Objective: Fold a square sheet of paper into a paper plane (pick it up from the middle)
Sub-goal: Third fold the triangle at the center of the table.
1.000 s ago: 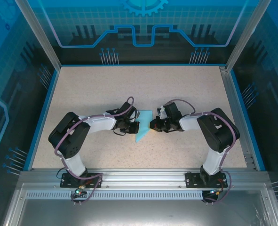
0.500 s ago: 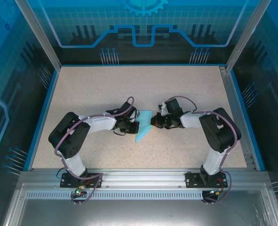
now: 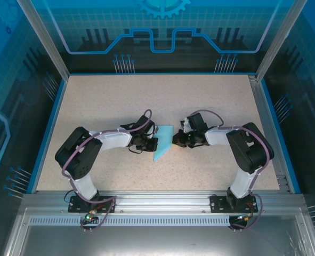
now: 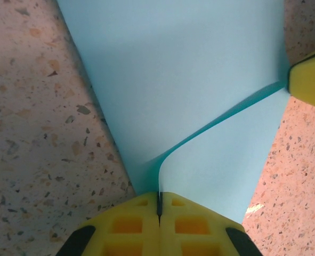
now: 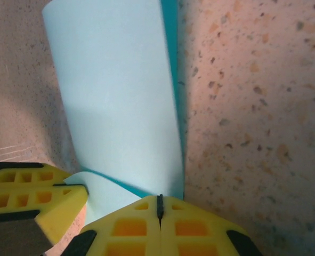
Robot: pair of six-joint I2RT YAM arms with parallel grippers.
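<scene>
Square sheet of paper (image 3: 162,142), partly folded, lies mid-tabletop (image 3: 146,96) between the arms. Left hand (image 4: 159,207): fingers together, tips at a slightly lifted flap edge. Right hand (image 5: 159,207): together too, at the opposite edge. Probably pinning the sheet while pressing a crease.

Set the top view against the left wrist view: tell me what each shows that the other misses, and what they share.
Top view: the whole layout, with the left arm and right arm bent inward to flank the paper, plus the blue rim of the table. Left wrist view: close detail, a raised fold running across the paper to the shut yellow fingertips of the left gripper. Shared: the paper lying on the speckled table, with the right gripper at its edge.
</scene>
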